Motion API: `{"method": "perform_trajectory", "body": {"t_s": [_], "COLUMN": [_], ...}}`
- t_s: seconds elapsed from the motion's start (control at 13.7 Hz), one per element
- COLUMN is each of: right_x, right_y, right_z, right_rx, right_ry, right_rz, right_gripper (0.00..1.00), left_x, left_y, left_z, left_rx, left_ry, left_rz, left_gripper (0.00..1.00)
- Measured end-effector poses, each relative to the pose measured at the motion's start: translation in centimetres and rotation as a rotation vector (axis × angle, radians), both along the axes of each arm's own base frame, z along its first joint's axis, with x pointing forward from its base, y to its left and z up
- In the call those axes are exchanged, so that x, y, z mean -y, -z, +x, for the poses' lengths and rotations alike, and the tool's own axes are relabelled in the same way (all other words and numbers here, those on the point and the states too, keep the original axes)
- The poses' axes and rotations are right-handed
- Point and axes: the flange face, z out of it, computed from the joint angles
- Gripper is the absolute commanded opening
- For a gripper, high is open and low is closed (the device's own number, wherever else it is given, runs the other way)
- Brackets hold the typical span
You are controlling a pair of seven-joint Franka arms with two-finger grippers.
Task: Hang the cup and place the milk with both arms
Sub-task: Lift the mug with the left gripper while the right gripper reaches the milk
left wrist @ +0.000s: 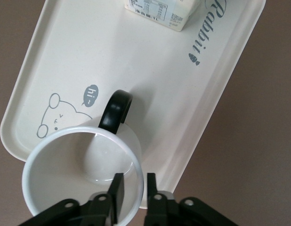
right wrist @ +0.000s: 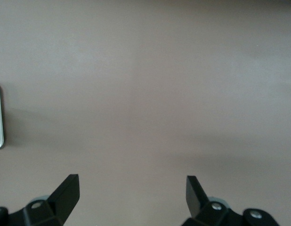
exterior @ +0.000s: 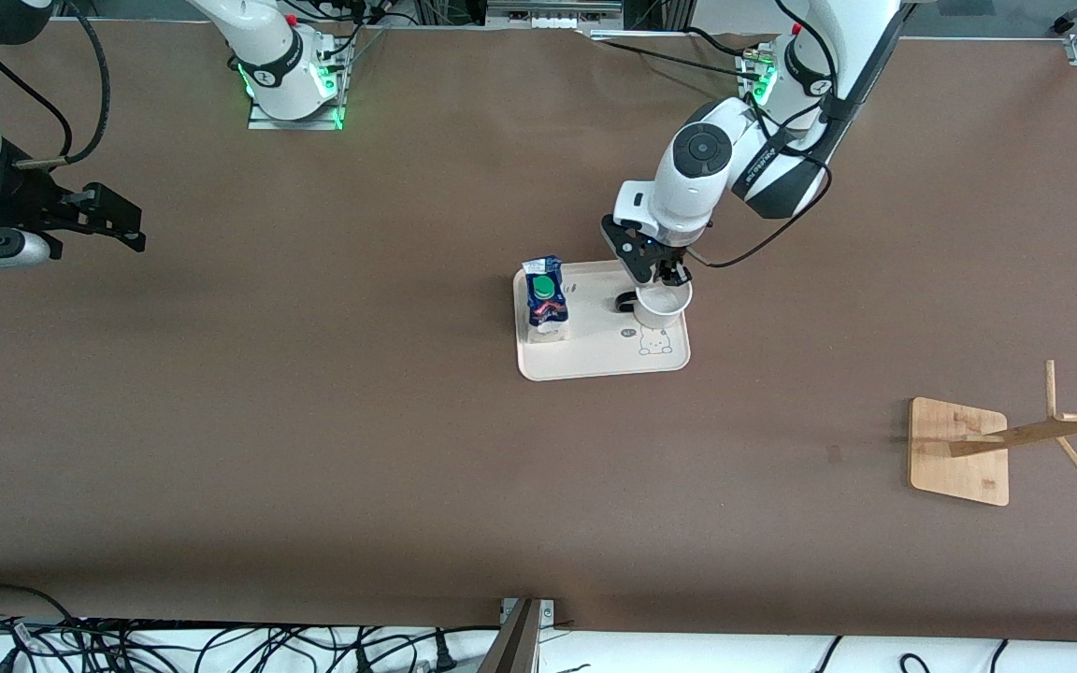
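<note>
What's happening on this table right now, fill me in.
The left end effector is down at the cup on the cream tray, its fingers pinching the cup's rim, one inside and one outside. The milk stands upright on the same tray, toward the right arm's end. The wooden rack lies toward the left arm's end, nearer the front camera. The right end effector waits open over bare table.

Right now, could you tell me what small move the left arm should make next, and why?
Probably finish closing, then lift straight up: the left gripper straddles the rim of the cup, one finger inside, one outside, and the cup stands on the tray. The right gripper waits open.
</note>
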Motion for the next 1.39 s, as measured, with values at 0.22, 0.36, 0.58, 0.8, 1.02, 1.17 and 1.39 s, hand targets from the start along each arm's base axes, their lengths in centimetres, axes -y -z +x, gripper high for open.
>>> {"method": "perform_trajectory", "body": {"t_s": [0.22, 0.36, 0.58, 0.8, 1.02, 1.17, 1.39], "right_x": [-0.1, -0.7, -1.1, -2.4, -6.5, -10.6, -18.1], "right_y": [0.1, 0.1, 0.1, 0.2, 2.8, 4.8, 7.5], "right_z": [0.0, -0.1, -0.1, -0.2, -0.5, -0.7, -1.3], "right_rx": [-0.004, -0.006, -0.006, -0.009, -0.096, -0.140, -0.155], "right_ry": [-0.003, -0.013, -0.020, -0.043, -0.115, -0.182, -0.190], "right_rz": [0.000, 0.000, 0.000, 0.000, -0.012, -0.022, 0.020], "right_gripper": [1.00, 1.00, 1.00, 1.00, 1.00, 1.00, 1.00], "left_x": [0.5, 0.5, -0.2, -0.4, -2.8, -7.0, -15.6], "left_y": [-0.5, -1.5, -5.9, -13.5, -19.5, -22.8, -26.7], "left_z": [0.1, 0.6, 1.9, 4.1, 7.1, 10.2, 14.2], "left_rx": [0.011, 0.030, 0.039, 0.015, 0.014, 0.022, -0.004], "left_ry": [0.009, 0.003, -0.017, -0.050, -0.125, -0.228, -0.433], "left_rz": [-0.007, -0.014, 0.027, 0.097, 0.114, 0.098, -0.012], "left_gripper": [0.00, 0.00, 0.00, 0.00, 0.00, 0.00, 0.00]}}
